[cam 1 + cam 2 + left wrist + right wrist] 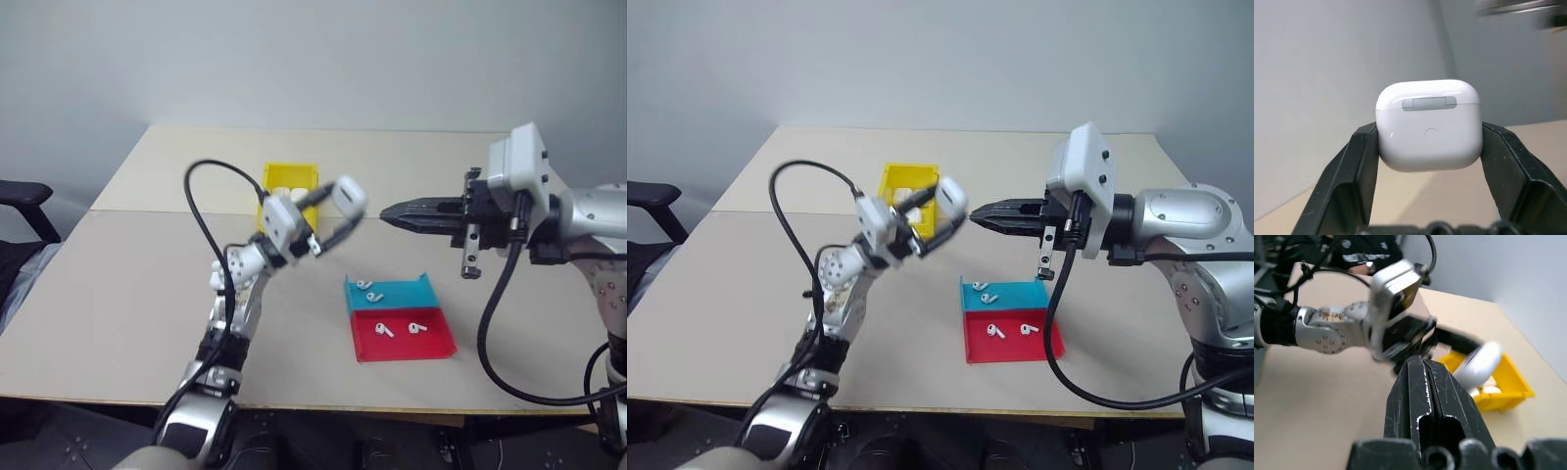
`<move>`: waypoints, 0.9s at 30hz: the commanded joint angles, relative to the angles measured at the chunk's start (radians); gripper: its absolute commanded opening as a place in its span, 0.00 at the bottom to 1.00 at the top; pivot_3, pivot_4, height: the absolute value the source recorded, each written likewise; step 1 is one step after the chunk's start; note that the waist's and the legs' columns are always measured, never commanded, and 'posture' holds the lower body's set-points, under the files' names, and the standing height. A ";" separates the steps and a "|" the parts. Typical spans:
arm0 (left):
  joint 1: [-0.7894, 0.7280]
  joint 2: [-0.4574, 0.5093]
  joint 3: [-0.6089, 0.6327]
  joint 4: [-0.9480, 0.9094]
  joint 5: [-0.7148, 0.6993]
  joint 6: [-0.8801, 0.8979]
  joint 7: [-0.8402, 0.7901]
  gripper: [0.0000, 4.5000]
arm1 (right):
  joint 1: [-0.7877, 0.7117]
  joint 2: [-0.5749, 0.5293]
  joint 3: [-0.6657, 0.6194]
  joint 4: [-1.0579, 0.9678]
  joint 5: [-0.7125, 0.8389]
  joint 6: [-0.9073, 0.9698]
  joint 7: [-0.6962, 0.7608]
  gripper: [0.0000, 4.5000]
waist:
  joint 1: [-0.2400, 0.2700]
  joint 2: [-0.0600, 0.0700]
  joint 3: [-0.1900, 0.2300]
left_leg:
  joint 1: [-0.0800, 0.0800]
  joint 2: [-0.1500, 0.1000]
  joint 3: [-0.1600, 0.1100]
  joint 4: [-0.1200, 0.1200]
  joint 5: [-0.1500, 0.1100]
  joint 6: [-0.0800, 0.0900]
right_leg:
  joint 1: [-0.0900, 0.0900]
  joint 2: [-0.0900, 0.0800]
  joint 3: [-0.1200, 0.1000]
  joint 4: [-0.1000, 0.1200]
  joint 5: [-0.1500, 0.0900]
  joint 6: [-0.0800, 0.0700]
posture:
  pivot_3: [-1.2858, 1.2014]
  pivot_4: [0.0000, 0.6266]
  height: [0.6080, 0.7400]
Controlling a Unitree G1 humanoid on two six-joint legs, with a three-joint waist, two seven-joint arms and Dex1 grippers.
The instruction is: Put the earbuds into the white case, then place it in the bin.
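Note:
The white case (1429, 125) is lifted in the air with its lid closed and its hinge side facing the left wrist camera. My left gripper (343, 206) is shut on the white case (351, 195), just to the right of the yellow bin (290, 173). My right gripper (387, 211) is shut and empty. It points level toward the case from the right, a short gap away. Several earbuds (374, 295) lie in the teal-and-red tray (431, 341) below it. The right wrist view looks past its closed fingers (1410, 382) at the case (1480, 364) and bin (1508, 387).
The bin holds other white cases (286, 192). The tray sits on the tan table (118, 294) right of centre, near the front edge. A black chair arm (24, 196) stands off the table's left side.

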 commanded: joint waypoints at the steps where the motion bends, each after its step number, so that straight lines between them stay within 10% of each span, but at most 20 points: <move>1: -0.137 -0.005 0.045 0.142 0.139 0.045 0.358 0.62 | 0.067 0.015 -0.071 -0.067 0.031 0.017 -0.063 0.01 | 0.002 0.000 0.000 | -0.001 0.000 0.000 0.000 0.000 0.000 | 0.000 0.000 0.000 0.000 0.000 0.000 | 0.52 0.24 1.00; 10: -0.370 0.015 0.020 0.601 0.267 0.070 0.700 0.62 | 0.208 0.017 -0.103 -0.148 0.069 0.081 -0.173 0.01 | -0.003 -0.001 0.001 | -0.002 -0.001 0.004 0.000 0.000 0.000 | -0.001 0.000 -0.001 -0.001 0.000 0.001 | 0.52 0.24 1.00; 16: -0.425 0.014 0.006 0.708 0.278 0.094 0.741 0.99 | 0.232 0.013 -0.101 -0.165 0.074 0.097 -0.211 0.00 | -0.005 -0.002 0.001 | -0.003 -0.001 0.005 0.000 0.000 0.000 | -0.002 0.000 -0.002 -0.002 0.000 0.001 | 0.52 0.24 1.00; 22: -0.438 0.017 -0.004 0.679 0.258 0.183 0.636 0.99 | 0.256 0.001 -0.091 -0.175 0.056 0.091 -0.218 0.00 | -0.010 -0.002 0.001 | -0.003 -0.001 0.005 0.000 0.000 0.000 | -0.002 -0.001 -0.002 -0.001 0.000 0.001 | 0.52 0.24 1.00; 27: -0.331 0.090 -0.008 0.383 0.098 0.321 0.150 0.99 | 0.274 -0.032 -0.095 -0.165 0.035 0.073 -0.185 0.00 | -0.015 -0.002 0.001 | -0.003 -0.001 0.006 -0.001 0.001 -0.001 | -0.003 0.000 -0.001 -0.001 0.000 0.001 | 0.52 0.24 1.00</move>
